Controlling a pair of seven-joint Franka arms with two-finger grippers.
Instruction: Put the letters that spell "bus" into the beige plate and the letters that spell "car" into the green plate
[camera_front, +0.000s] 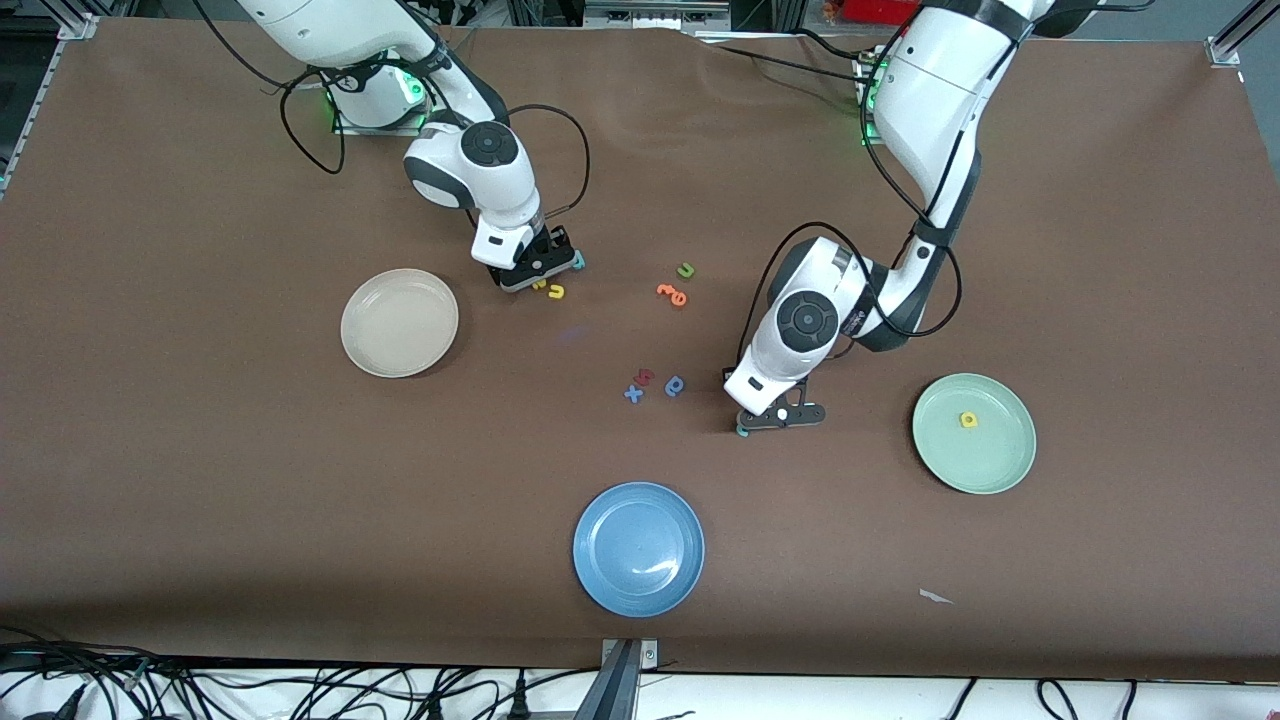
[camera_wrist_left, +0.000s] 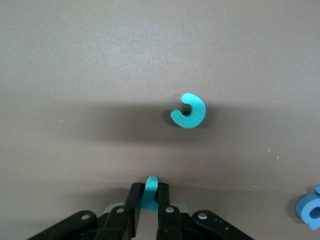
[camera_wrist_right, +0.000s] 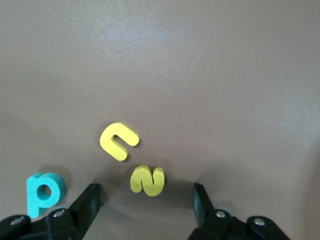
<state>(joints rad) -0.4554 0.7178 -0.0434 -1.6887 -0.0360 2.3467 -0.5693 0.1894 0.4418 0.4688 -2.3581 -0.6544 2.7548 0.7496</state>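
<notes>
the blue plate (camera_front: 638, 548) is lying nearest the camera, holding nothing. farther up the table, the left gripper (camera_front: 778, 415) is sitting low on the cloth between that plate and the green plate (camera_front: 973, 433), its fingers (camera_wrist_left: 134, 200) pressed together and pinching a thin teal letter (camera_wrist_left: 150, 192), seemingly the r; the teal c (camera_wrist_left: 189, 111) is lying just beside it, loose on the cloth. the yellow a (camera_front: 968, 420) is already resting in the green plate. the right gripper (camera_front: 537, 270) is hanging just above the cloth beside the beige plate (camera_front: 399, 322), its jaws spread and straddling the yellow s (camera_wrist_right: 147, 180), with the yellow u (camera_wrist_right: 118, 141) and the teal b (camera_wrist_right: 44, 192) lying close by. the beige plate is holding nothing yet. to do this well, the left arm should be lifting straight up so the thin letter is not twisting in the pinch, then carrying it over the green plate before letting go; the right should be closing only on the s, without nudging the u. in the front view the held letter is almost wholly hidden by the fingers, so its shape is hard to confirm, and the s is partly hidden under the right gripper there. the loose orange, green, red and blue letters mid-table are too small to read surely.
</notes>
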